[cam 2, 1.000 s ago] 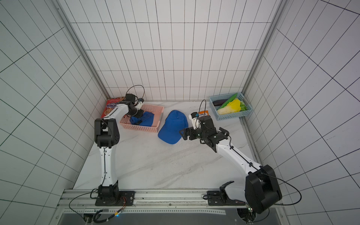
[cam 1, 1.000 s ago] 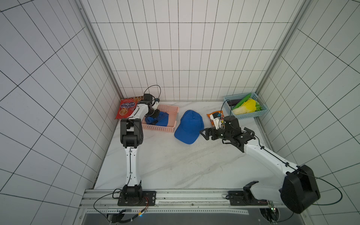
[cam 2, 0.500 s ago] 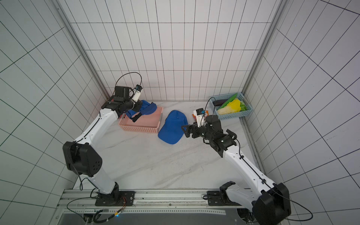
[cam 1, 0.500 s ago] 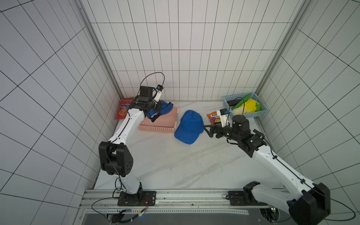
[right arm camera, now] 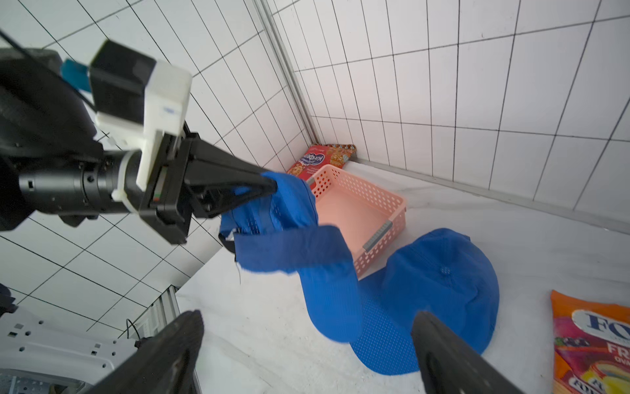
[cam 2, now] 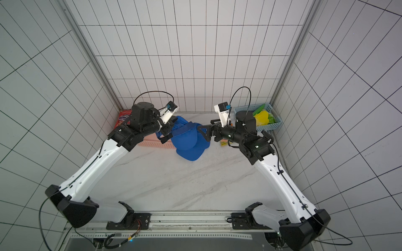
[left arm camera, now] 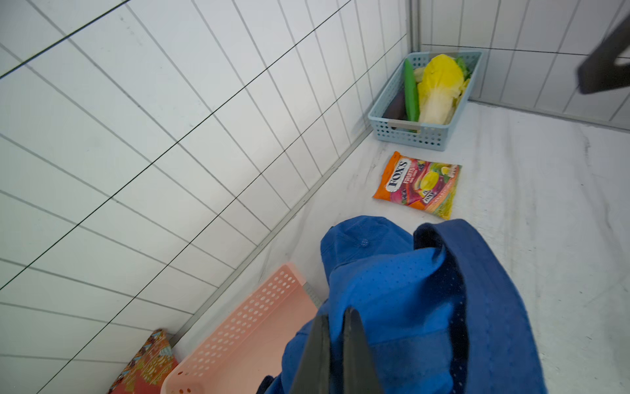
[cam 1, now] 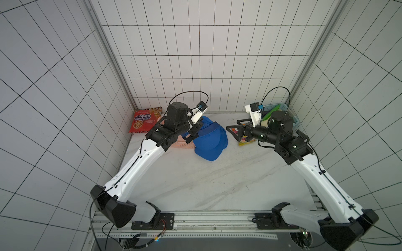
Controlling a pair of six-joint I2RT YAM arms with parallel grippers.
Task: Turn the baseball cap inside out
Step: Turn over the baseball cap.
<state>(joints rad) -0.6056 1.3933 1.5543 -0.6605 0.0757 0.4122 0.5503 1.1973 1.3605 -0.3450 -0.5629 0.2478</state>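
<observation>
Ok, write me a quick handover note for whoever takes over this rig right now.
The left gripper is shut on a blue cap, held up beside the pink basket.
The right gripper is open, empty, facing that cap.
A second blue cap lies on the table, crown up.
Done: one cap gripped and raised.
Left: the turning inside out; the right gripper has no hold yet.
</observation>
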